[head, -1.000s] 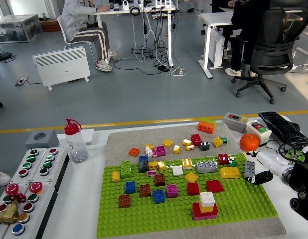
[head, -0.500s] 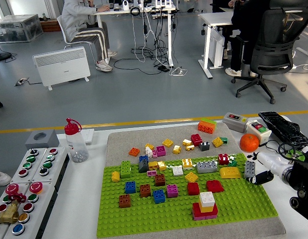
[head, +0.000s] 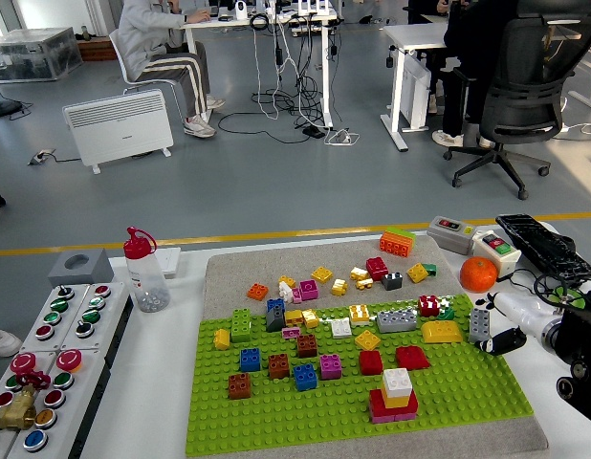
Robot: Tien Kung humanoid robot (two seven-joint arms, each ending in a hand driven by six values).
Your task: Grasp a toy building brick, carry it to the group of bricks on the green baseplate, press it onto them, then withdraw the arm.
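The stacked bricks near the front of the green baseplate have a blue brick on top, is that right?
Not quite. In the head view, the stack near the front of the green baseplate has a white brick on top, not a blue one.

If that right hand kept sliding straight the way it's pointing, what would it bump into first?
Probably the grey brick standing at the green baseplate's right edge. The right hand points leftward and sits right beside it; the yellow brick lies just beyond. Depth is unclear from this single view.

white table [head: 162,402], grey mat [head: 276,263], button panel [head: 47,363]
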